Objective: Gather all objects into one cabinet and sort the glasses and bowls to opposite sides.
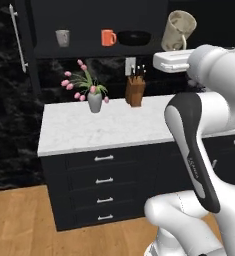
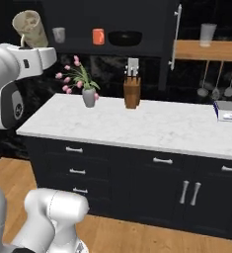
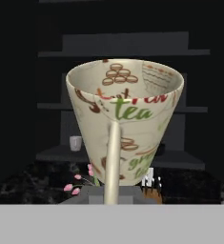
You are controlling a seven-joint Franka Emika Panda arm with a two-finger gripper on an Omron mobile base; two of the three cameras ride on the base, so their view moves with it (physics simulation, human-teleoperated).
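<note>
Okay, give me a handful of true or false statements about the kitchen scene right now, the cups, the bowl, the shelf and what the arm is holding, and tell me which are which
1. The tool is shut on the cream cup, held up in the air. True.
2. The orange mug stands on the marble counter. False: it stands on the open cabinet shelf.
3. On the shelf, the black bowl sits right beside the orange mug. True.
4. The grey mug is stacked inside the black bowl. False: it stands alone, apart from the orange mug, on the side away from the bowl.
5. The vase of pink tulips and the knife block stand on the counter. True.
</note>
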